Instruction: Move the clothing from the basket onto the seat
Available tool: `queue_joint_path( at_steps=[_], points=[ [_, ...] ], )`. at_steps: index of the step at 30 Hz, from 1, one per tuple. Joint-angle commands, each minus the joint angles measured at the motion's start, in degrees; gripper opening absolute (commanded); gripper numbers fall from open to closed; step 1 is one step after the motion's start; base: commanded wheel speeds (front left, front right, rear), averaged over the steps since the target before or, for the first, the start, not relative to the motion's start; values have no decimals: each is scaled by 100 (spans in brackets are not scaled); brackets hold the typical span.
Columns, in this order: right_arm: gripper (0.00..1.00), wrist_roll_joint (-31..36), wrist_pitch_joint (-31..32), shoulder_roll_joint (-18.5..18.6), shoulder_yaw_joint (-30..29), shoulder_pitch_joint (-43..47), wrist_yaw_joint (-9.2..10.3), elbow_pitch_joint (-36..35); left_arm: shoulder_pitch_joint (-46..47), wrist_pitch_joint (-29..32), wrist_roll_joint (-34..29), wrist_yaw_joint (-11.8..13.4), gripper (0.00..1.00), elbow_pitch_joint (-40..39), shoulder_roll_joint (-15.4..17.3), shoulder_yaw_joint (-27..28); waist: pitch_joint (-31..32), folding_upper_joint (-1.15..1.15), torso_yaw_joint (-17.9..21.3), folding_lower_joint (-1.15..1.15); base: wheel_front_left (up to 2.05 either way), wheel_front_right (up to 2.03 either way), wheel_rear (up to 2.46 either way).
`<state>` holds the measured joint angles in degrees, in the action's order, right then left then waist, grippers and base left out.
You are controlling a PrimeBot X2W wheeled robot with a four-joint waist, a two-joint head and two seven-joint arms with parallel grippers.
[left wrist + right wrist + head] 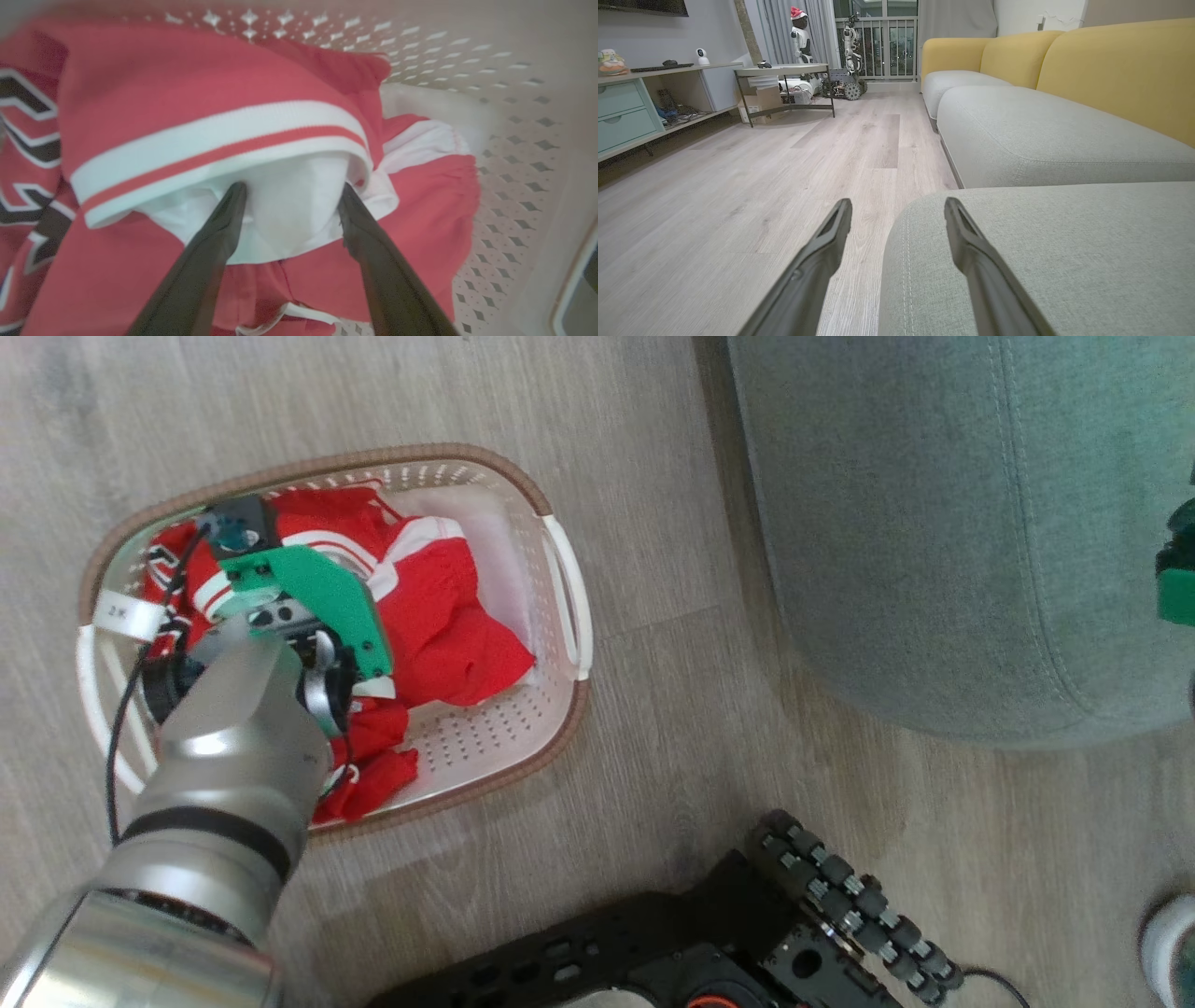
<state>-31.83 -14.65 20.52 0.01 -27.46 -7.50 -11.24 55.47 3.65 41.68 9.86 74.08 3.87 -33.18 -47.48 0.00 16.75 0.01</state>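
Observation:
The cream basket stands on the floor at the left, holding the red clothing with white stripes. My left arm reaches down into it, and its green wrist plate covers the fingers there. In the left wrist view my left gripper is open, its fingertips pressed into the white lining under a red garment's white-and-red band. The basket wall is on the right. My right gripper is open and holds nothing, hovering over the corner of the grey seat. The seat is also at the head view's upper right.
My black wheeled base sits at the bottom, near the basket and the seat. A strip of wood floor separates basket and seat. A yellow-backed sofa, a low table and a cabinet stand farther off.

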Motion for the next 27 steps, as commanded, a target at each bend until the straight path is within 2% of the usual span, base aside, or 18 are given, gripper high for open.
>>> queue_joint_path(
  at_steps=[1, 8, 9, 10, 11, 12, 23, 27],
  points=[
    [100, -47, -35, 59, -22, 89, 1, -175, 20, 154, 9, 101, 100, -33, 166, 36, -132, 0, 113, -1, 0, 0, 0],
    [100, -63, -35, 12, -79, 70, 1, -146, 161, 469, -24, 277, 100, -18, 276, -38, -283, 0, 180, -1, 0, 0, 0],
    [100, -61, -35, 8, -81, 69, 1, -144, 176, 473, -15, 287, 93, -17, 283, -33, -294, 0, 180, -1, 0, 0, 0],
    [100, -57, -35, 4, -79, 65, 1, -144, 190, 461, -6, 292, 65, -17, 290, -27, -303, 0, 181, -1, 0, 0, 0],
    [100, -52, -35, 0, -75, 61, 1, -144, 199, 443, -1, 289, 17, -16, 294, -26, -308, 0, 180, -1, 0, 0, 0],
    [100, -45, -35, -3, -68, 56, 1, -144, 204, 419, 7, 276, 0, -16, 294, -24, -309, 0, 176, -1, 0, 0, 0],
    [100, -12, -35, 14, -17, 61, 1, -111, 102, 97, 48, 63, 0, -13, 202, -68, -94, 0, 40, -1, 0, 0, 0],
    [100, 14, -35, 12, 13, 78, 1, -84, -19, -142, 83, -93, 0, -13, 114, -85, 171, 0, -55, -1, 0, 0, 0]
  ],
)
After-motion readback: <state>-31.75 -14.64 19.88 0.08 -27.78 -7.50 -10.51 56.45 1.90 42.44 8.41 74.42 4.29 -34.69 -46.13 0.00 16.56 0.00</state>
